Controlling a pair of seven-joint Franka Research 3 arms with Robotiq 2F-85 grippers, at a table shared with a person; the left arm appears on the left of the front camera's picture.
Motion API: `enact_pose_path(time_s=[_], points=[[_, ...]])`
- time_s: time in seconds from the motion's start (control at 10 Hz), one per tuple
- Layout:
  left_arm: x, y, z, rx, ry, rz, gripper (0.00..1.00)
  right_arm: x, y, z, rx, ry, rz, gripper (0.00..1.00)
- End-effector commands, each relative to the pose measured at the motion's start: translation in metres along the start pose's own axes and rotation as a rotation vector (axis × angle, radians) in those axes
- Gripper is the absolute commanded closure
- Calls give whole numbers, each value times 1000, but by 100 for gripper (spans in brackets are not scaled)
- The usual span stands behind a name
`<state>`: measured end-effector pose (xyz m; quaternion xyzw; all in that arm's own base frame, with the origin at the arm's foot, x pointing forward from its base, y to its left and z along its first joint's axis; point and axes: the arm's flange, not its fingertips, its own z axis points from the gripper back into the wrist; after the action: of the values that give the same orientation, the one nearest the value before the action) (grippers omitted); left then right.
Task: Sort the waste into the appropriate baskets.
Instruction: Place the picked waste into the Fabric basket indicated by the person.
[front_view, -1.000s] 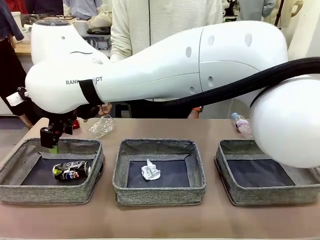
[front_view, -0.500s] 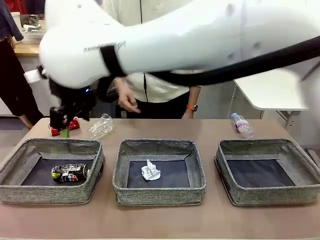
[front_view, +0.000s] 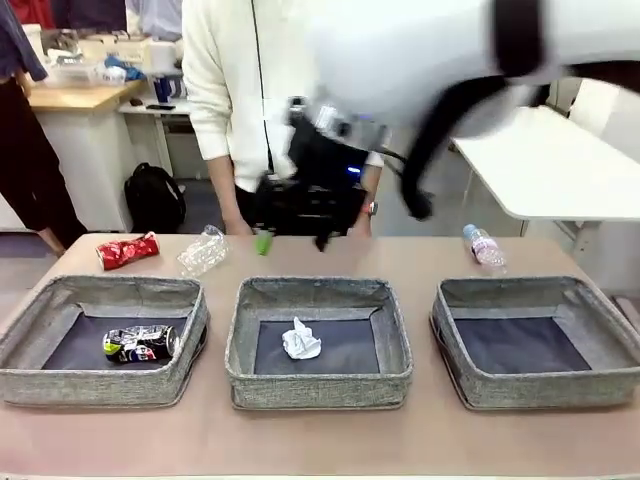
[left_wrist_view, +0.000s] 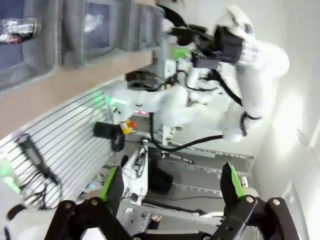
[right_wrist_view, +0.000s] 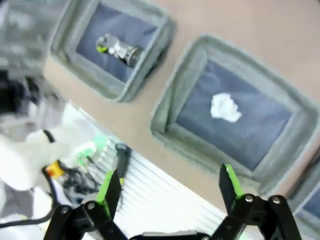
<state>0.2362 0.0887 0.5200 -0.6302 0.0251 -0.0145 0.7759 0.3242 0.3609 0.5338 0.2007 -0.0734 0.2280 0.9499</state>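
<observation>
1. Right gripper (front_view: 293, 243) hangs over the far part of the table (front_view: 320, 440), behind the middle basket (front_view: 318, 385). Its fingers are spread wide with nothing between them. It is motion-blurred in the front view.
2. Left gripper (left_wrist_view: 171, 187) is also spread wide and empty. Its camera looks sideways past the table's near edge at the robot's own base.
3. Surface is a plain tan tabletop with three grey woven baskets in a row along the near side.
4. Left basket (front_view: 100, 385) holds the dark multicoloured can (front_view: 140, 343), lying on its side.
5. Middle basket holds the white paper ball (front_view: 301, 341), roughly centred on the dark bottom.
6. Right basket (front_view: 540, 388) sits at the far right of the row.
7. Loose waste lies on the far strip. The red can (front_view: 127, 250) and the clear plastic container (front_view: 204, 250) sit just beside each other behind the left basket. The pink-labelled bottle (front_view: 484, 247) lies behind the right basket.
8. Room: a person in a cream top (front_view: 230, 100) stands at the far edge. Behind are a white table (front_view: 550, 170) on the right, a black backpack (front_view: 155, 200) on the floor, and a cluttered wooden desk (front_view: 70, 95) back left.
</observation>
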Motion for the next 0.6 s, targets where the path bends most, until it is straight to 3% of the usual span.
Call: enact_pose_path(time_s=[0.0, 0.1, 0.3, 0.4, 0.5], points=[[-6, -4, -37, 23, 30, 24, 0, -45, -29, -33, 89, -35, -121, 0], [0, 0, 0, 0, 0, 0, 0, 0, 0, 0, 0, 0, 0, 0], [0, 0, 0, 0, 0, 0, 0, 0, 0, 0, 0, 0, 0, 0], [0, 1, -18, 6, 8, 9, 0, -24, -21, -10, 29, -11, -58, 0], [1, 3, -23, -39, -6, -45, 0, -16, -45, -1, 246, -75, -191, 0]])
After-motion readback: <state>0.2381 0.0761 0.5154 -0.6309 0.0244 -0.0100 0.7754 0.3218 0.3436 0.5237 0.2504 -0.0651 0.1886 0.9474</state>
